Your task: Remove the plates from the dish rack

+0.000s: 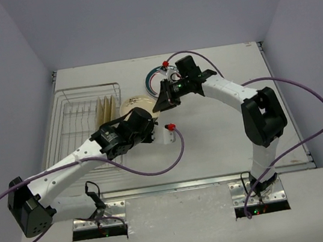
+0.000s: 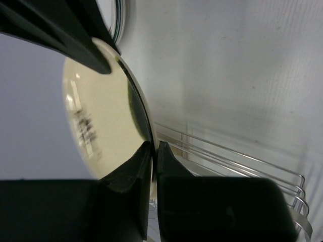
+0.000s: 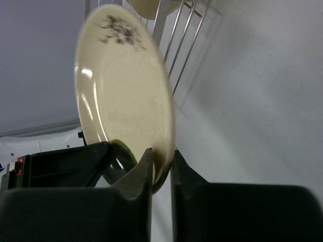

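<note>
A cream plate (image 1: 135, 106) with a dark printed mark hangs tilted just right of the dish rack (image 1: 70, 119). My left gripper (image 1: 149, 119) is shut on its near rim, and my right gripper (image 1: 160, 103) is shut on its right rim. In the left wrist view the plate (image 2: 101, 121) fills the left side, with my left gripper (image 2: 154, 146) pinching its edge. In the right wrist view the same plate (image 3: 126, 85) stands edge-up in my right gripper (image 3: 161, 156). Several tan plates (image 1: 106, 110) stand upright in the rack.
A teal-rimmed plate (image 1: 156, 80) lies flat at the back of the table, behind the right wrist. The rack's wire rods (image 2: 227, 157) run left of the held plate. A small white block (image 1: 167, 136) with a red cap sits near the left wrist.
</note>
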Action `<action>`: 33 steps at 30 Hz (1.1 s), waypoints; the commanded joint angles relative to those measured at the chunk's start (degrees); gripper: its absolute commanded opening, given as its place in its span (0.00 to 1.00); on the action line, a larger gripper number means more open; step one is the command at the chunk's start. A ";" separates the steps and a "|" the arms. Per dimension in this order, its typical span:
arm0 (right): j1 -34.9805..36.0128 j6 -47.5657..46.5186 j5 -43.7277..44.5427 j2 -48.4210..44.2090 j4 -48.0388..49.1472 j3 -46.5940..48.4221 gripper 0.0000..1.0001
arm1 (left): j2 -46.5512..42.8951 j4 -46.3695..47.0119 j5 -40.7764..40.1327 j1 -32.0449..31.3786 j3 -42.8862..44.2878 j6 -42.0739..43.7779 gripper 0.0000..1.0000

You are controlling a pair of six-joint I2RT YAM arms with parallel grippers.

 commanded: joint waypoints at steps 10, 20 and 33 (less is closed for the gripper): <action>-21.14 -0.82 2.09 0.47 0.48 4.94 0.00 | 0.02 6.96 5.19 13.75 12.52 -22.51 0.89; -33.26 -6.05 10.86 13.14 -0.82 16.36 0.00 | 0.55 8.22 6.66 23.61 16.22 -37.82 1.00; -35.32 -9.60 16.40 21.55 -1.72 19.23 0.00 | 3.62 6.23 12.28 33.00 18.09 -46.23 1.00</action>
